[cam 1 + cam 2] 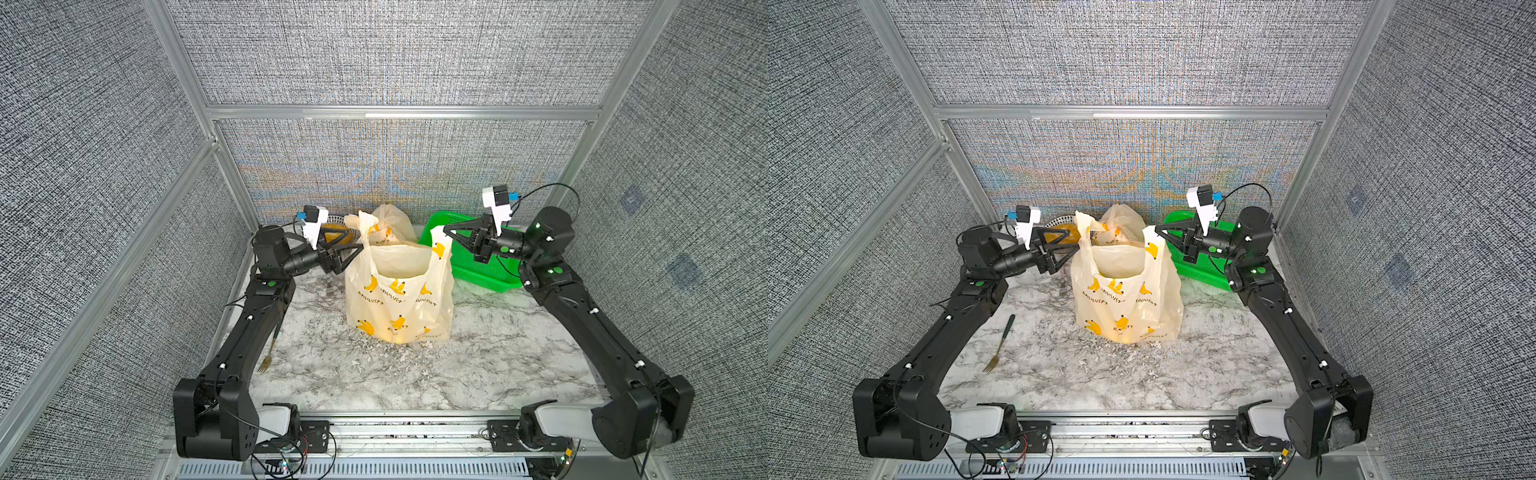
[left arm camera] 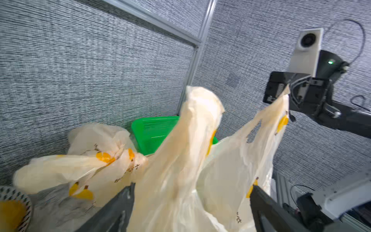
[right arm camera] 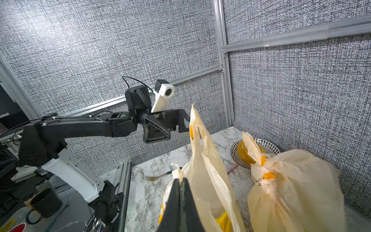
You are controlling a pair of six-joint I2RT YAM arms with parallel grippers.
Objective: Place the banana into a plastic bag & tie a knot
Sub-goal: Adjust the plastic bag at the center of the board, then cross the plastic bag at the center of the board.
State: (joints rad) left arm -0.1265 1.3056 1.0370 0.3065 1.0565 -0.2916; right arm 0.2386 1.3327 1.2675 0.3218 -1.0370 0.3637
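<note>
right end effector [image 1: 446, 230] pinches right bag handle [image 1: 437, 243]; left end effector [image 2: 191, 187] spread around left bag handle [image 1: 365, 228]: clamp firmly before crossing.

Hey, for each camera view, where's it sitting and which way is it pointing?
Top views: above the robot's base, looking down at the open bag; left gripper and right gripper show.
Left wrist: on the left arm, facing across the bag to the right gripper; its own open fingers show.
Right wrist: on the right arm, facing the left gripper; its own shut fingers show.
Shared: both wrist views catch the tied bag.
</note>
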